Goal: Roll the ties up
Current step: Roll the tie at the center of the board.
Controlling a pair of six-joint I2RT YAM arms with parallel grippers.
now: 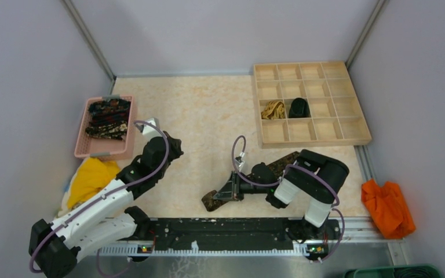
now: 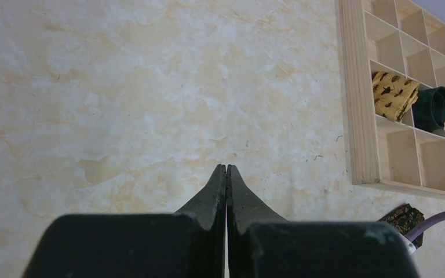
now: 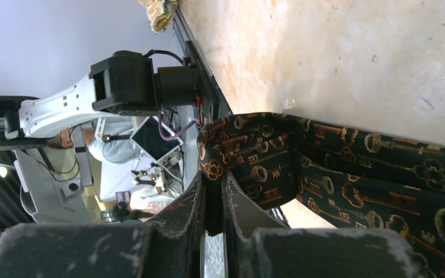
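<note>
One long dark fabric necktie with brown-gold keys (image 3: 353,168) lies slantwise on the pale marbled surface (image 1: 197,110), and the step in hand is judged to be the start of its roll. For a neat roll, the pinched end is best turned over itself about the wrist axis while the rest is kept flat and straight, so that the layers stack without skewing. A sideways pull would likely drag the whole strip.

At the far left, a heap of dark patterned ties (image 1: 109,119) waits unrolled in the pink plastic basket (image 1: 105,153).

The left pincer (image 2: 226,174) is clenched on nothing, its fingers pressed flat together above bare surface, well apart from the necktie.

The right pincer (image 3: 213,179) is clamped on the necktie's folded near end, and the cloth curls over its fingertips.

Further right, the wooden compartment tray (image 1: 314,143) holds a rolled tan-gold tie (image 1: 273,109) and a rolled dark green tie (image 1: 299,108) in adjoining compartments.
</note>
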